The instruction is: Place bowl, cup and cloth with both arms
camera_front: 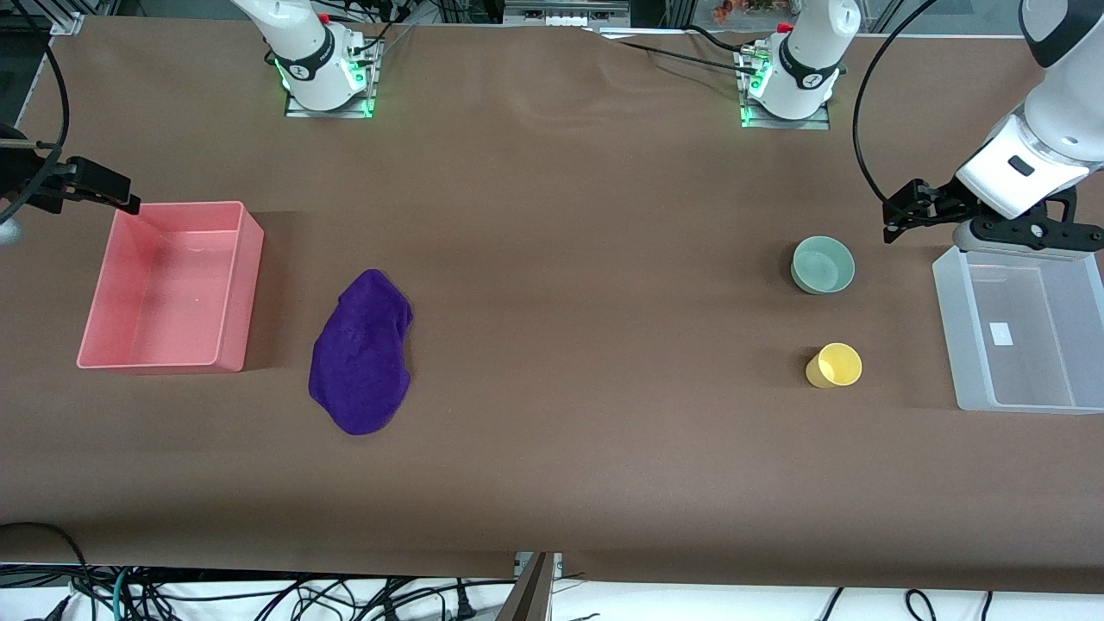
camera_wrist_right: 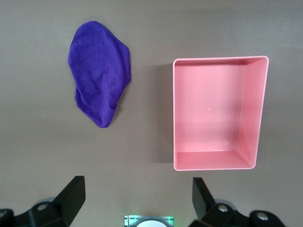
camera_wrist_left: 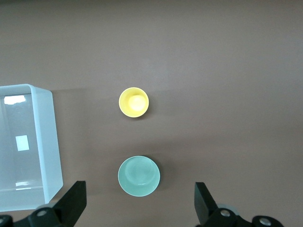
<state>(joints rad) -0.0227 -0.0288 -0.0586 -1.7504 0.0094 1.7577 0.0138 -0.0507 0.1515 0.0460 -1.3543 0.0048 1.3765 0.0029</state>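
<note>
Brown tabletop [camera_front: 552, 259]: left gripper [camera_wrist_left: 137, 208], open, hovers beside the clear bin [camera_front: 1022, 332], closest to the bowl [camera_front: 823, 265]; right gripper [camera_wrist_right: 137, 203], open, waits.

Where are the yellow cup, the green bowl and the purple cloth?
cup [camera_front: 834, 365]: front view, on its open mouth.
bowl [camera_front: 824, 265]: front view, on its inside.
cloth [camera_front: 362, 352]: front view, on the middle of the fabric.
</note>
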